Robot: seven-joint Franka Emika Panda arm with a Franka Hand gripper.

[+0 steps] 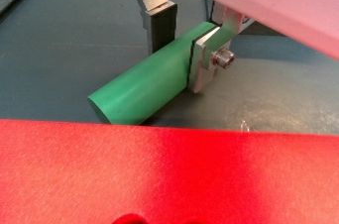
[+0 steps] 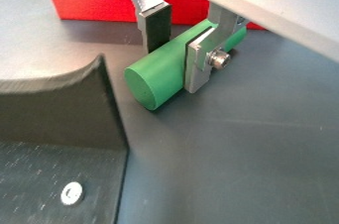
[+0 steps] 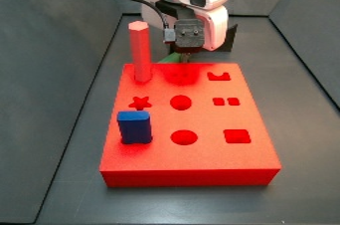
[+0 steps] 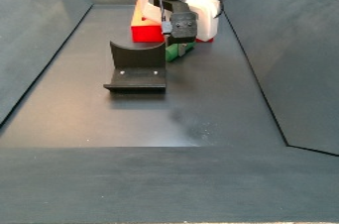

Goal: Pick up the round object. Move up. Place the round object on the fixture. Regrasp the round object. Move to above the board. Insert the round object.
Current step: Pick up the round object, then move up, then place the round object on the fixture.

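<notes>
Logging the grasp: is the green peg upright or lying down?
Lying down. The green peg rests lengthwise on the floor, with the gripper astride it.

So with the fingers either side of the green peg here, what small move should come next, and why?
Probably lift the round object. In both wrist views the peg lies on the floor between the fingers, low between the board and the fixture. The dark-padded finger seems to stand just off it, but it is already clamped; lifting comes next.
</notes>
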